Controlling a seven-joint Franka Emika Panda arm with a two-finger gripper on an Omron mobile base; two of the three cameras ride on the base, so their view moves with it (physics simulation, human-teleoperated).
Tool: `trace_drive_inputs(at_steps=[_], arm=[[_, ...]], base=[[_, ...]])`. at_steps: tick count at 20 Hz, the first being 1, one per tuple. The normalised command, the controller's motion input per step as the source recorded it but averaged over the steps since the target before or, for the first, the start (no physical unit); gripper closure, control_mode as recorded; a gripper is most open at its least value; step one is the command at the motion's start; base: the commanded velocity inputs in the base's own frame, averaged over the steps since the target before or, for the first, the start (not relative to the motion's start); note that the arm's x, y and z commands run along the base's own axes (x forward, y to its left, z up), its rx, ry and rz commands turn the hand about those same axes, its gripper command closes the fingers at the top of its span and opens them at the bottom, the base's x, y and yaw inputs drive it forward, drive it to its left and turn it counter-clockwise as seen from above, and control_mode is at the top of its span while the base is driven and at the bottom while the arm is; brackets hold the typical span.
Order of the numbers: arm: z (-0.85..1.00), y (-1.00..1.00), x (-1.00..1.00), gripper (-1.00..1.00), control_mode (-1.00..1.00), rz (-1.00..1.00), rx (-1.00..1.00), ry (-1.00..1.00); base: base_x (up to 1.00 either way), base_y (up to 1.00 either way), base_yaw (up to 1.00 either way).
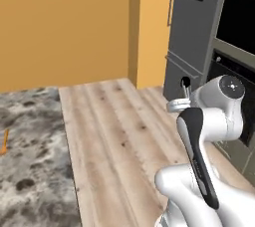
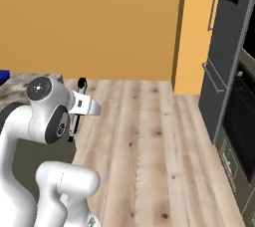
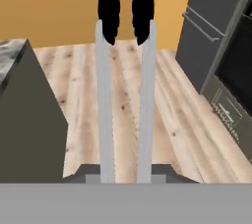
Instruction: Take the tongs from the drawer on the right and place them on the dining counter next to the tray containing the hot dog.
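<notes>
Holding the tongs (image 3: pixel 125 95) clamped between nearly closed gripper (image 3: pixel 125 176), arms jutting straight ahead over wood floor. Risked slipping loose mid-carry, or clipping the dining counter (image 3: pixel 19 115) edge close beside.

The tongs (image 3: pixel 125 70) (2 silver arms, black tips) point toward 12 o'clock, aloft over wood floor beside the dining counter (image 1: pixel 30 156).

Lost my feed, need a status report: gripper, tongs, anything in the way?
Gripper shut on tongs. Tongs up over wood floor, dining counter to the left. Nothing in the way.
</notes>
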Motion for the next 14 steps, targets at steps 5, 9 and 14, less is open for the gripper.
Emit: trace_drive_inputs(at_steps=[5,9,14], arm=[[0.00,0.00,0.00,1.00,1.00,0.00,0.00,0.00],[0.00,0.00,0.00,1.00,1.00,0.00,0.00,0.00],[0.00,0.00,0.00,1.00,1.00,0.00,0.00,0.00]], base=[[1.00,-0.36,0.31],[1.00,-0.37,0.31],[1.00,-0.39,0.30]])
